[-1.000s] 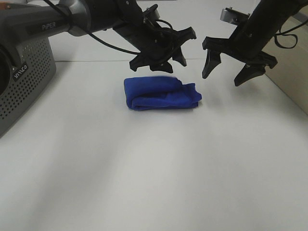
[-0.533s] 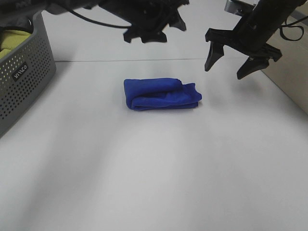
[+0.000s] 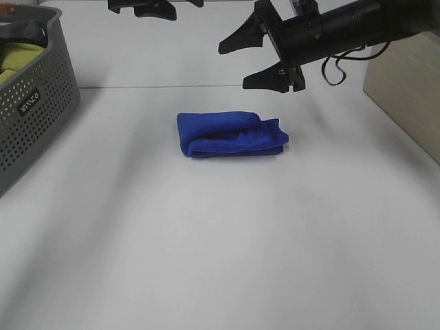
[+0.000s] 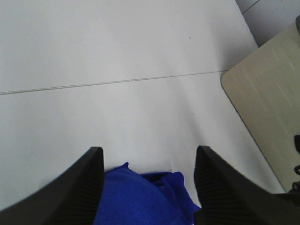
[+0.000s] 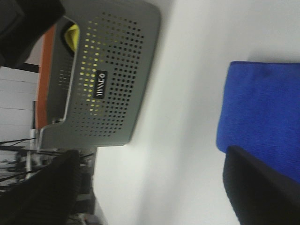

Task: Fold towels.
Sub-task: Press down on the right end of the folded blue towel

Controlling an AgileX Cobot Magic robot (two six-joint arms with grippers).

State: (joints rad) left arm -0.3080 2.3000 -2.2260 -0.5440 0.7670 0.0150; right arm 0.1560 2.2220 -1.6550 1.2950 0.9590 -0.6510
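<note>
The blue towel [image 3: 232, 135] lies crumpled in a loose heap near the middle of the white table [image 3: 220, 247], with both arms raised clear. The left gripper [image 4: 147, 187] and right gripper [image 3: 249, 60] stand apart, holding nothing (best kept high, so nothing snags). A grey perforated basket [image 3: 34, 103] sits to one side.

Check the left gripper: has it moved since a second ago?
Yes. The left gripper has risen away from the blue towel, which lies where it was, and now sits at the exterior view's top edge, jaws open.
</note>
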